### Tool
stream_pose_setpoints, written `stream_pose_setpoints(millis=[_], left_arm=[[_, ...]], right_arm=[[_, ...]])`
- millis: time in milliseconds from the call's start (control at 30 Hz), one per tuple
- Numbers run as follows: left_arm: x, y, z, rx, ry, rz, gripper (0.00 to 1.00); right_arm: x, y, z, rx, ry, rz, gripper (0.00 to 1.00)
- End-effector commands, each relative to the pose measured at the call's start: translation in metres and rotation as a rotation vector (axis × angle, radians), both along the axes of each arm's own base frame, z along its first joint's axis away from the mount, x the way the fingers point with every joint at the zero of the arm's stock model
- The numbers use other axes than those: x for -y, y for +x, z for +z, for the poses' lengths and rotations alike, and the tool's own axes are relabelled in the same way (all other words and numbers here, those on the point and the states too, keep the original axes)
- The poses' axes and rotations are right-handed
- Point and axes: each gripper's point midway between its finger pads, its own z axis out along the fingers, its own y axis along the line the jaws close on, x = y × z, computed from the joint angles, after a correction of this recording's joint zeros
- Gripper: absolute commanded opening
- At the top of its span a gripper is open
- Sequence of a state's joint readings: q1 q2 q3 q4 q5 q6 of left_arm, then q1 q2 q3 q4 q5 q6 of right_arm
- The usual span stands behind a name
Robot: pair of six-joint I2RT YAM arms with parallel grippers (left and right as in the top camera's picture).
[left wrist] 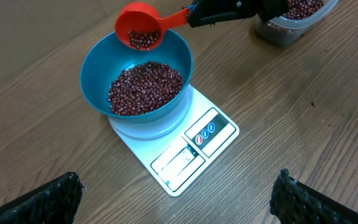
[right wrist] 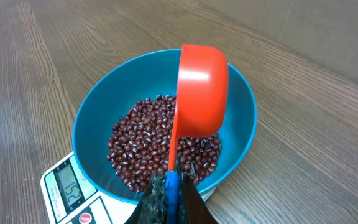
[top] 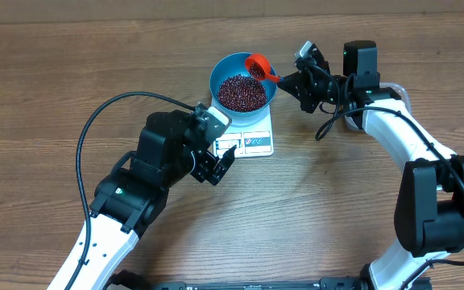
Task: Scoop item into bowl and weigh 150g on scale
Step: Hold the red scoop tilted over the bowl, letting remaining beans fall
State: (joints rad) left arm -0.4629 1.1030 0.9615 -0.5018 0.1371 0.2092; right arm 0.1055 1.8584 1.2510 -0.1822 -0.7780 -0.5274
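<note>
Beans (top: pixel 242 93) already fill the bowl (top: pixel 215 80) on the scale (top: pixel 258 142); right gripper (top: pixel 287 80), clamped on the scoop (top: pixel 258 65), holds another load tilted above, left gripper (top: pixel 222 165) idle, fingers apart; final weight unconfirmed

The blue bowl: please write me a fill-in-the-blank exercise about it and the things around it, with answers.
The blue bowl stands on the white ____.
The right tool holds a red ____ tilted above the bowl.
The left tool stands ____ and holds nothing.
Inside the bowl lies a heap of dark red ____.
Missing words: scale, scoop, open, beans.
</note>
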Motion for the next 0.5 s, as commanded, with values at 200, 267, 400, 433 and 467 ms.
stream_pose_setpoints(millis=[200, 267, 400, 433, 467], left_arm=[[-0.0030, 0.0004, 0.0026, 0.003, -0.010, 0.019, 0.99], [-0.0030, 0.0004, 0.0026, 0.003, -0.010, 0.019, 1.00], [-0.0030, 0.0004, 0.0026, 0.003, -0.010, 0.019, 1.00], [-0.0030, 0.0004, 0.0026, 0.003, -0.010, 0.019, 1.00], [-0.0030, 0.0004, 0.0026, 0.003, -0.010, 0.019, 1.00]], right_arm=[[-0.0022, 0.0020, 0.0033, 0.007, 0.003, 0.003, 0.03], [-0.0022, 0.0020, 0.0033, 0.007, 0.003, 0.003, 0.04], [-0.0032, 0.0001, 0.0028, -0.001, 0.008, 0.009, 0.04], [-0.0032, -0.0002, 0.0025, -0.004, 0.007, 0.009, 0.04], [-0.0028, -0.0003, 0.0022, -0.006, 0.007, 0.008, 0.04]])
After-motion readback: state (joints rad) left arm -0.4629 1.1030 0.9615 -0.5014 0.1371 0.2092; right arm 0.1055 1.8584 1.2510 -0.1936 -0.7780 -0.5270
